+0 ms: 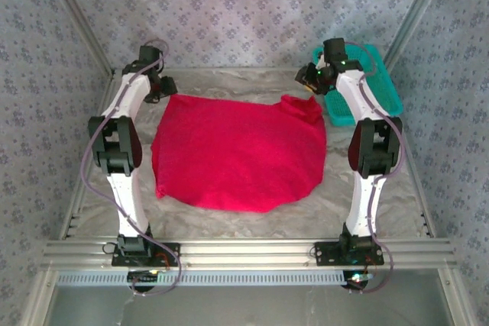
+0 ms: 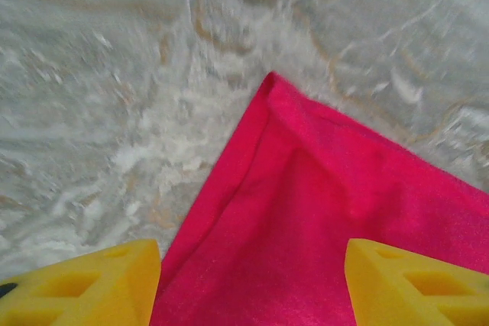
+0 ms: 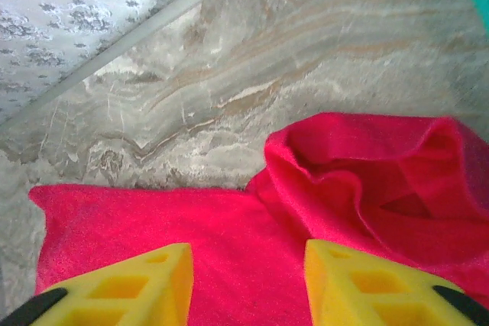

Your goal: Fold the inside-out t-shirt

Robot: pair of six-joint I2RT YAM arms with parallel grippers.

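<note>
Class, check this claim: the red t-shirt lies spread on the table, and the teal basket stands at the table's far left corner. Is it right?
Not quite. The teal basket stands at the far right corner, not the left, as the top external view shows. The red t-shirt does lie spread on the table.

T-shirt (image 1: 241, 154) on table (image 1: 306, 215) centre, between left arm (image 1: 122, 127) and right arm (image 1: 370, 127); basket (image 1: 382, 89) far right, behind right arm.
</note>
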